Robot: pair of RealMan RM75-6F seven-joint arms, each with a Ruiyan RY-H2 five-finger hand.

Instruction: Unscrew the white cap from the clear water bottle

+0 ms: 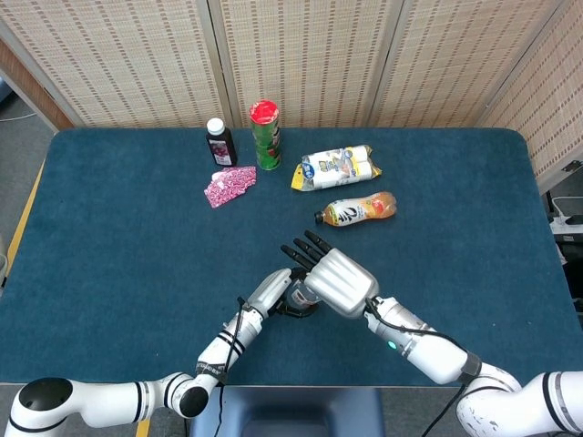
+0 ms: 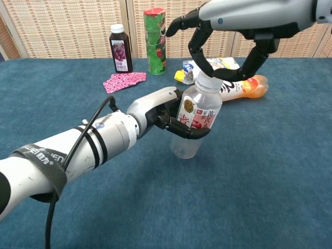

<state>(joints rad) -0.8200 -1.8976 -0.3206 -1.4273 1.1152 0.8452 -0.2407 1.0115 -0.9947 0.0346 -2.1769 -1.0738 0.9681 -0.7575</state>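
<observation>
The clear water bottle (image 2: 196, 118) with a red-and-white label stands nearly upright, just off the blue table (image 2: 270, 171). My left hand (image 2: 165, 113) grips it around the label from the left. Its white cap (image 2: 209, 82) is on the neck. My right hand (image 2: 231, 23) hovers above, fingers spread: one finger (image 2: 195, 54) curves down on the cap's left and the thumb tip reaches its right side. No firm grip on the cap shows. In the head view my right hand (image 1: 335, 280) covers most of the bottle, beside my left hand (image 1: 271, 291).
At the back of the table stand a dark juice bottle (image 2: 118, 47) and a green can with a red lid (image 2: 155, 40). A pink packet (image 2: 124, 80) lies near them. A yellow-white snack pack (image 1: 335, 167) and an orange drink bottle (image 1: 360, 208) lie beyond my right hand.
</observation>
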